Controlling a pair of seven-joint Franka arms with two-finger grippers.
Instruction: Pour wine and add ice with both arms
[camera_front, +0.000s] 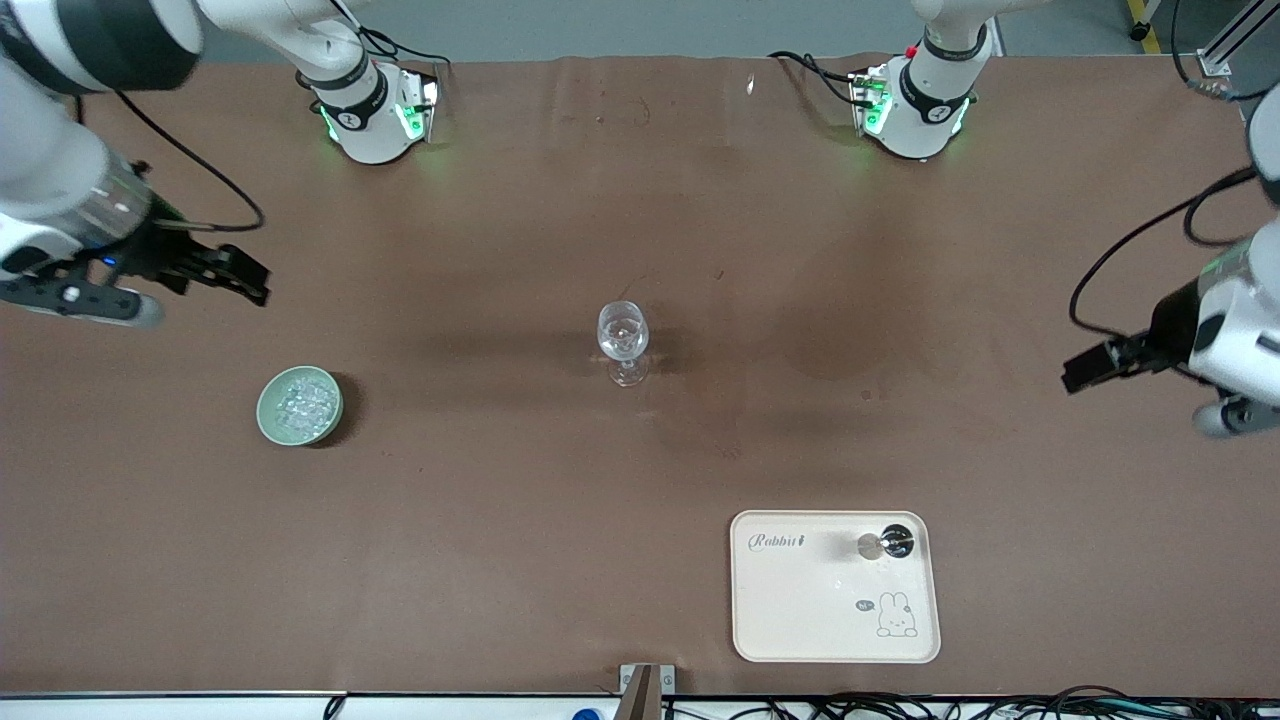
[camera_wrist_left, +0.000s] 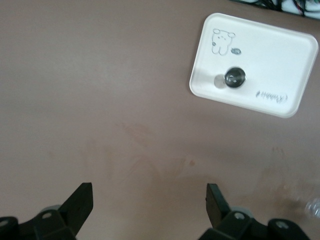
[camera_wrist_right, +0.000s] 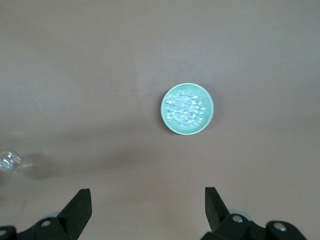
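Observation:
A clear stemmed wine glass (camera_front: 622, 340) stands upright at the table's middle. The ice (camera_front: 301, 400) fills a pale green bowl (camera_front: 264, 412) toward the right arm's end; in the right wrist view the ice (camera_wrist_right: 186, 107) and bowl (camera_wrist_right: 209, 118) lie below the camera. My right gripper (camera_front: 246, 276) is open and empty, up over bare table beside the bowl; its jaws (camera_wrist_right: 147, 195) stand wide apart. My left gripper (camera_front: 1076, 374) is open and empty over the left arm's end, jaws (camera_wrist_left: 149, 192) wide. The glass edges into both wrist views (camera_wrist_right: 9, 161) (camera_wrist_left: 314, 205).
A cream tray (camera_front: 800, 610) with a rabbit drawing lies near the front camera toward the left arm's end. A small dark shiny round object (camera_front: 893, 541) stands on it; both also show in the left wrist view, tray (camera_wrist_left: 280, 55) and object (camera_wrist_left: 234, 78). The table is brown.

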